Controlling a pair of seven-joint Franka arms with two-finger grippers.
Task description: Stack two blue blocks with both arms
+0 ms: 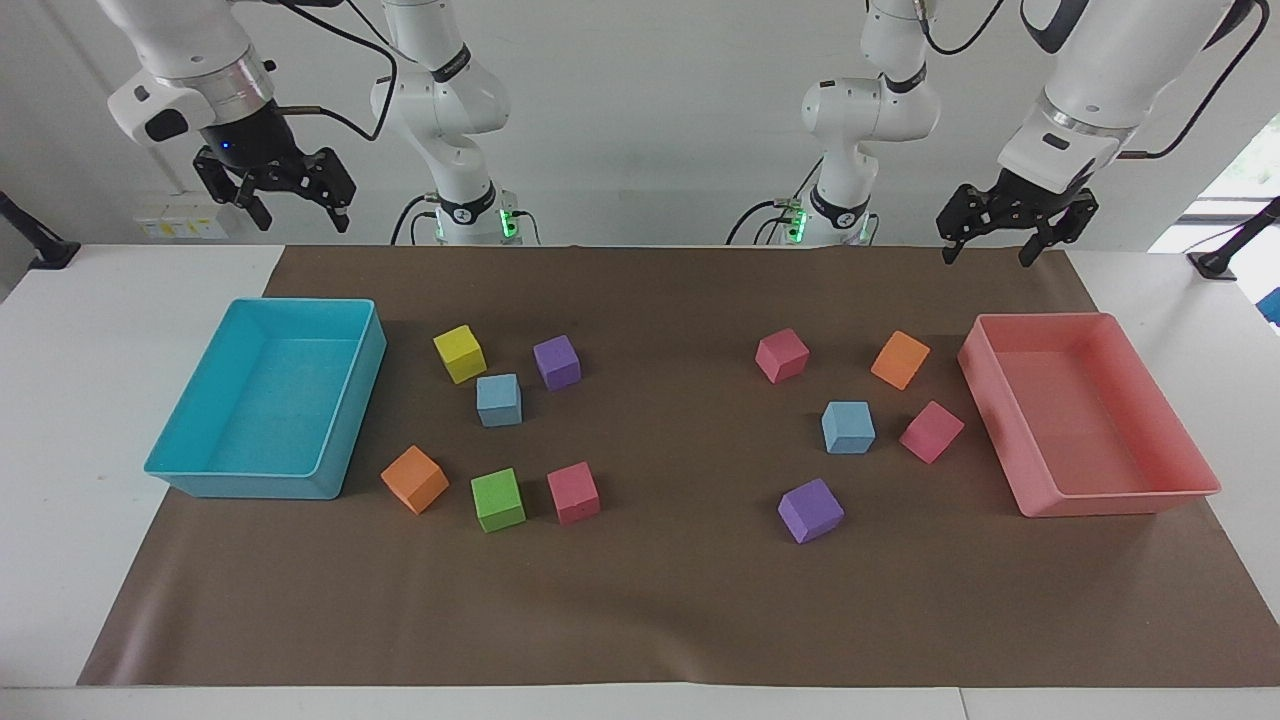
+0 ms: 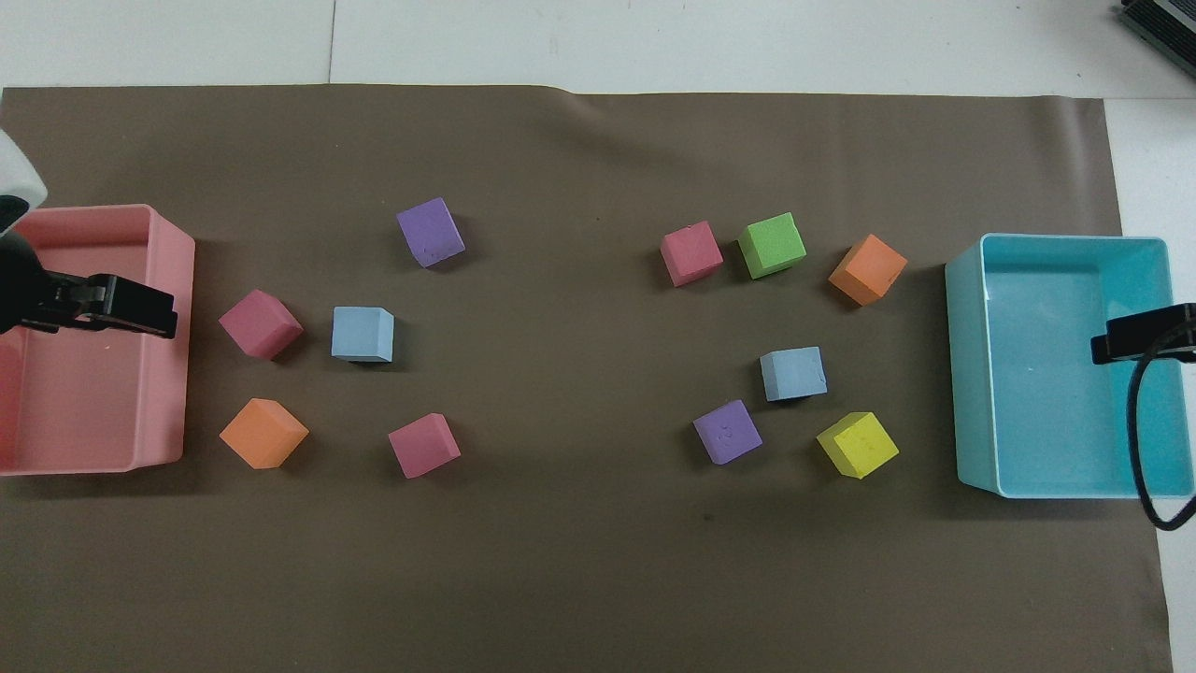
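We see two risks from here. Each blue block sits in a tight cluster: the blue block at the right arm's end (image 1: pixel 499 400) lies just beside a yellow cube (image 1: pixel 460 353) and a purple cube (image 1: pixel 557 361), so spread fingers coming down could nudge a neighbour or clip the wrong cube. The blue block at the left arm's end (image 1: pixel 848 427) has a pink cube (image 1: pixel 931 431) close beside it, and a second purple cube (image 1: pixel 810 510) lies farther from the robots, so a careless approach could shove it askew. We also judge that the foam may squash or twist when pinched, and the upper block could then land off-centre and topple. With both arms heading for the middle of the worktop (image 1: pixel 660 600), they could also crowd each other.

Nothing is held yet. The right claw (image 1: pixel 292 205) hangs spread and empty, high over the turquoise tray (image 1: pixel 345 460), well apart from its nearest blue block. The left claw (image 1: pixel 993 240) hangs likewise spread and empty over the pink tray (image 1: pixel 1040 500), well apart from the other blue block. Both blocks rest flat on the brown mat, far apart from one another.
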